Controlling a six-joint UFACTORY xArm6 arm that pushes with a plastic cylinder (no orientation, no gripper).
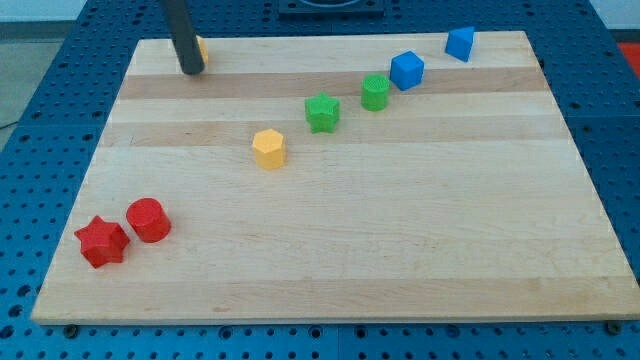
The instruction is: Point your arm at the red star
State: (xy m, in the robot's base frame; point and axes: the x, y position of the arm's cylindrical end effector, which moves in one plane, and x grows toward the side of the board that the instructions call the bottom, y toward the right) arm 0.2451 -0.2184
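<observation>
Red star (101, 241) sits at board's lower left, touching red cylinder (149, 220). Tip (191, 70) far off at top left, beside partly hidden orange block (201, 47). No pincer fitted, rod only. Pointing not yet done; whole approach remains.

Single high, oblique view over board (330, 270)

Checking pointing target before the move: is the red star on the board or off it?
On the board. The red star lies at the view's bottom left, inside the wooden edge, beside the red cylinder. My tip is far off, top left.
</observation>
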